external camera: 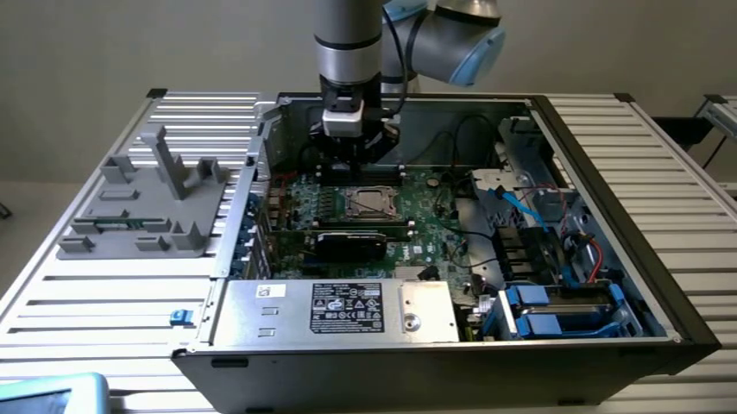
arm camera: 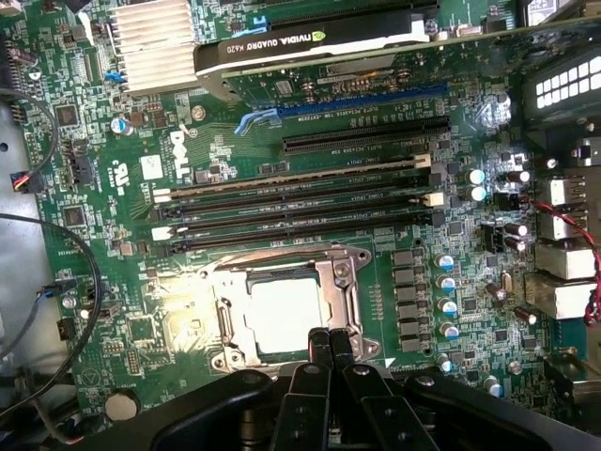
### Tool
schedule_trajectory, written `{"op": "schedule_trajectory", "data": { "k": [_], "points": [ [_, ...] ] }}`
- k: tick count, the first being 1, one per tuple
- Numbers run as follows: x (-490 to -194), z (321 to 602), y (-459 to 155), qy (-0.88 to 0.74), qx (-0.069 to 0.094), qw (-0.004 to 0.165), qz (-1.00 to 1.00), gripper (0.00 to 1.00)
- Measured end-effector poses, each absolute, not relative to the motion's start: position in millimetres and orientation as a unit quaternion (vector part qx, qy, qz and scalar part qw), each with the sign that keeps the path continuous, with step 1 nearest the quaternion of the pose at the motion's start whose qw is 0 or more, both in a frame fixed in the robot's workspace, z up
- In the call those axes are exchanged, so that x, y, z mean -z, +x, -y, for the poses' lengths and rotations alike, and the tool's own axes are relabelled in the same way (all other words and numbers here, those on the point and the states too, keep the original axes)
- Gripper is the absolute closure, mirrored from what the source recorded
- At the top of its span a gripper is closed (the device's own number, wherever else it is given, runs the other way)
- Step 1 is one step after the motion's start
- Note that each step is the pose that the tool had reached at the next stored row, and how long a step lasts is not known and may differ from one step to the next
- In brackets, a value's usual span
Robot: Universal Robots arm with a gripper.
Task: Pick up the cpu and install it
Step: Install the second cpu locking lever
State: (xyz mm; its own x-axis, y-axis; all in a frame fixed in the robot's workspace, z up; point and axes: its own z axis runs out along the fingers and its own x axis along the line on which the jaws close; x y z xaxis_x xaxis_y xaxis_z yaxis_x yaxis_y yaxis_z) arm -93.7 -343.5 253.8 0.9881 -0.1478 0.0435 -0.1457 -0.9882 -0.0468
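CPU (arm camera: 286,315) is sitting in its socket (arm camera: 343,282) (seating looks done) while I'm hovering my gripper (arm camera: 329,340), fingers pinched together empty, beside it.

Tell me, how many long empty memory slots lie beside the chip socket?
4 in plain view, lying parallel: first slot nearest the socket, second, third, then fourth slot nearest the black card slot. More are hidden behind the gripper, on the socket's other side.

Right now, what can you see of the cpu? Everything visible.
The cpu is a small flat square chip with a pale silver, metallic-looking top that glares under the light. It lies flat and level inside the socket, framed by the metal bracket, on the green motherboard just below the memory slots in the wrist view. The shut gripper hangs just at the frame's edge beside it, holding nothing. In the exterior view the cpu sits mid-board inside the open computer case.
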Motion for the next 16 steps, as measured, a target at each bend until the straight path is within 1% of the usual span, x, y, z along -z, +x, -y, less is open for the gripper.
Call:
{"op": "schedule_trajectory", "data": {
  "k": [6, 10, 12, 16],
  "points": [
    [-263, 345, -94, -0.997, 0.019, 0.022, -0.072, 0.88],
    [-264, 354, -94, -0.997, 0.014, 0.023, -0.072, 0.88],
    [-264, 360, -94, -0.997, 0.012, 0.027, -0.072, 0.88],
    [-264, 368, -94, -0.996, 0.006, 0.049, -0.072, 0.88]
  ]
}}
